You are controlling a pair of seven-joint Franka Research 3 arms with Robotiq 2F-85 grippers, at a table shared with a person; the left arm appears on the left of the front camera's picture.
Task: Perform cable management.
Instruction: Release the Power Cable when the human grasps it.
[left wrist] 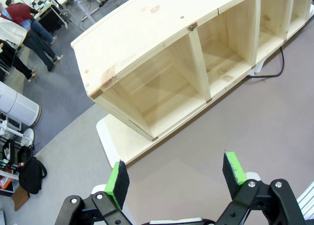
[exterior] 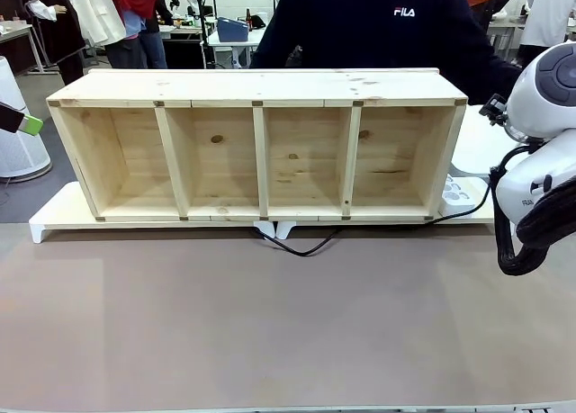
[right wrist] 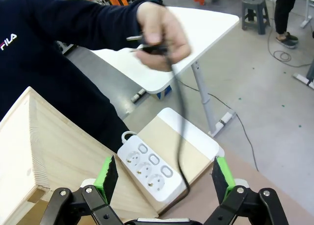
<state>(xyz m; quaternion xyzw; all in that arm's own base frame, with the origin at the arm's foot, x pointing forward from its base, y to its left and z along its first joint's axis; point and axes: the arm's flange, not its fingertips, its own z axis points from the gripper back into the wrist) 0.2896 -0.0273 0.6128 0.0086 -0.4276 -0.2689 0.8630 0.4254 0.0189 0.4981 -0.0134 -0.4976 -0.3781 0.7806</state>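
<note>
The black cable [right wrist: 177, 122] hangs from a person's hand [right wrist: 162, 31], which holds its plug [right wrist: 142, 43] above a white power strip [right wrist: 147, 167]. The cable runs down past the strip's edge. My right gripper [right wrist: 164, 175] is open above and short of the strip, well under the hand. In the front view the cable [exterior: 299, 247] loops out from under a wooden shelf [exterior: 256, 89] and runs right towards the power strip [exterior: 456, 193]. My left gripper [left wrist: 175, 173] is open over the table, apart from the shelf's left end; the cable [left wrist: 275, 72] lies far off.
The four-compartment wooden shelf [left wrist: 162, 29] lies on a white stand [exterior: 54, 219]. The brown tabletop [exterior: 288, 332] stretches in front of it. My right arm [exterior: 544, 161] stands at the shelf's right end. A green fingertip [exterior: 31, 123] of my left gripper shows at the left edge.
</note>
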